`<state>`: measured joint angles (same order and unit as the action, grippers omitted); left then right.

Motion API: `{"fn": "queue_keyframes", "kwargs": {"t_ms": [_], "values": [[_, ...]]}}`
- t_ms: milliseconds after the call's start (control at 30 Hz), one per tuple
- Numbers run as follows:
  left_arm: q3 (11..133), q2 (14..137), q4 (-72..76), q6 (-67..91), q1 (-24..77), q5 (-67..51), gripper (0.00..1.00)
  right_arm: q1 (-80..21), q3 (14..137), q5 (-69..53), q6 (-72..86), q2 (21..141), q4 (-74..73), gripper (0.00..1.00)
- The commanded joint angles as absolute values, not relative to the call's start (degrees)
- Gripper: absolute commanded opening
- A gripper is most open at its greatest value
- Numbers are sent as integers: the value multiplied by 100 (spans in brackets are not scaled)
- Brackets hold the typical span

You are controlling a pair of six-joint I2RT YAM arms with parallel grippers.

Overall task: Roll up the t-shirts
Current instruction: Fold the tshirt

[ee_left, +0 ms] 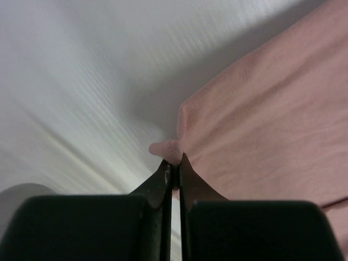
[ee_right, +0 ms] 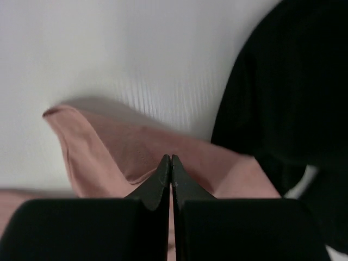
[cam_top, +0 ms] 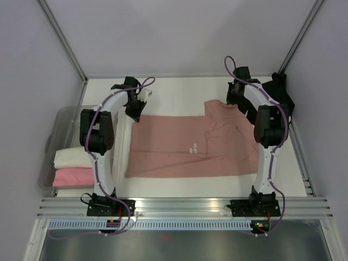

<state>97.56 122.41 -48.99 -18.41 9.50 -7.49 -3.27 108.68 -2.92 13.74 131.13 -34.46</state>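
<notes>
My left gripper (ee_left: pixel 173 163) pinches a far corner of the soft salmon-pink cloth t-shirt (cam_top: pixel 179 149), which lies flat on the white table (cam_top: pixel 163 187). My right gripper (ee_right: pixel 171 159) pinches its other far edge, beside the black cloth t-shirt (ee_right: pixel 293 81). A cream rolled t-shirt (cam_top: pixel 70 157) and a bright-pink rolled t-shirt (cam_top: pixel 73 176) sit in the see-through grey plastic bin (cam_top: pixel 62 117).

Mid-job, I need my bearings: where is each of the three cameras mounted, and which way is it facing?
Top external: fixed above and behind the arm bases, looking down on the table; left arm and right arm show, the salmon-pink t-shirt spread between them.
Left wrist: on the left arm, looking along its shut left end effector, which pinches the shirt's edge.
Right wrist: on the right arm, looking along its shut right end effector, pinching a shirt fold; black t-shirt beyond.
Shared: all three see the salmon-pink t-shirt.
</notes>
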Motion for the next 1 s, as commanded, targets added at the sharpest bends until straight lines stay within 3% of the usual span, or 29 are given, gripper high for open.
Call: {"fn": "queue_keyframes", "kwargs": {"t_ms": [0,133,500,733,967], "values": [[9389,11497,-4746,-2320,940,-879,2,-343,10119,-299,1424,11788,-3086,0],[8948,11040,-4746,-2601,940,-844,2,-334,8732,-194,1389,10716,-2971,0],[7911,9985,-4746,-3102,940,-1028,2,-229,6427,387,1213,8096,-3735,0],[7533,9581,-4702,-3304,949,-1125,2,-229,5705,553,1397,6883,-4280,0],[6505,8948,-4413,-3717,1028,-1371,3,-220,5678,527,1782,6697,-4780,0]]}}
